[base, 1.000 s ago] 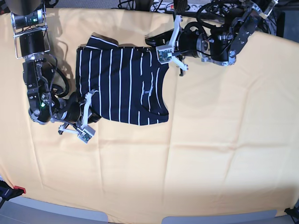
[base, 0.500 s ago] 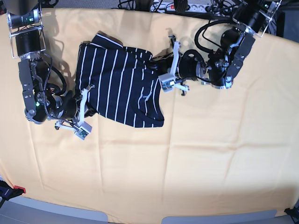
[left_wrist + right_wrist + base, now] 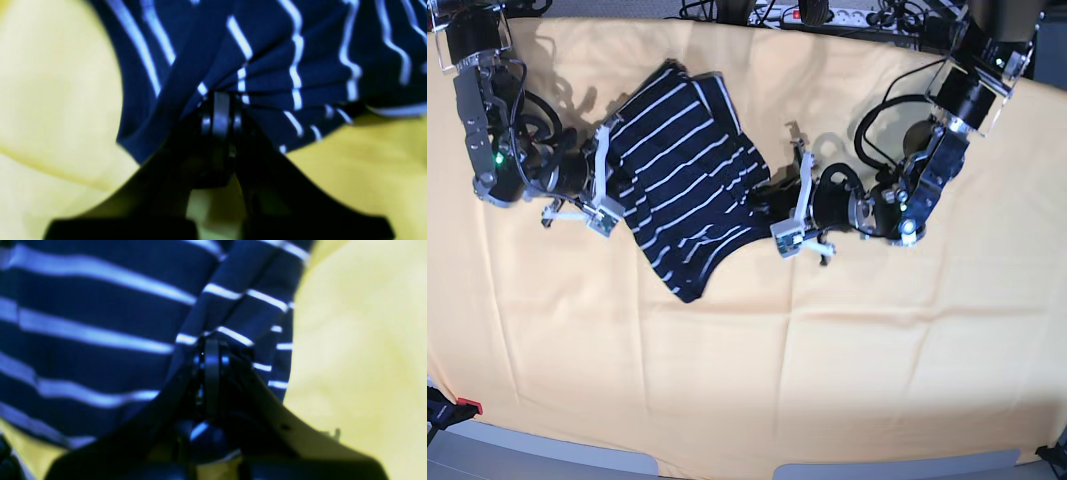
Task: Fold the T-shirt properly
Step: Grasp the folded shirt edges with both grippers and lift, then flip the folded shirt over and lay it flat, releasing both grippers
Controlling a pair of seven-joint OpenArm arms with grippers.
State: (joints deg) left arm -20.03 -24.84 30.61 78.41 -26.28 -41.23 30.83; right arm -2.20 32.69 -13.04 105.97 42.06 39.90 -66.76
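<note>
The dark navy T-shirt (image 3: pixel 685 170) with thin white stripes lies folded and skewed on the yellow cloth, stripes running diagonally. My left gripper (image 3: pixel 769 197) is shut on its right edge, well above the table. In the left wrist view the shut left gripper (image 3: pixel 222 100) pinches bunched T-shirt (image 3: pixel 267 50) cloth. My right gripper (image 3: pixel 615 182) is shut on the shirt's left edge. In the right wrist view the right gripper (image 3: pixel 211 343) clamps a fold of the T-shirt (image 3: pixel 100 306). The part of the shirt between each pair of jaws is hidden.
A yellow cloth (image 3: pixel 847 340) with shallow creases covers the whole table. A power strip (image 3: pixel 827 14) and dark cables lie along the back edge. Grey table rim (image 3: pixel 557 458) shows at the front.
The shirt has turned from stripes upright to diagonal. My left gripper pulled its edge toward the front; my right gripper carried its edge toward the back. Both stayed shut on the cloth.
</note>
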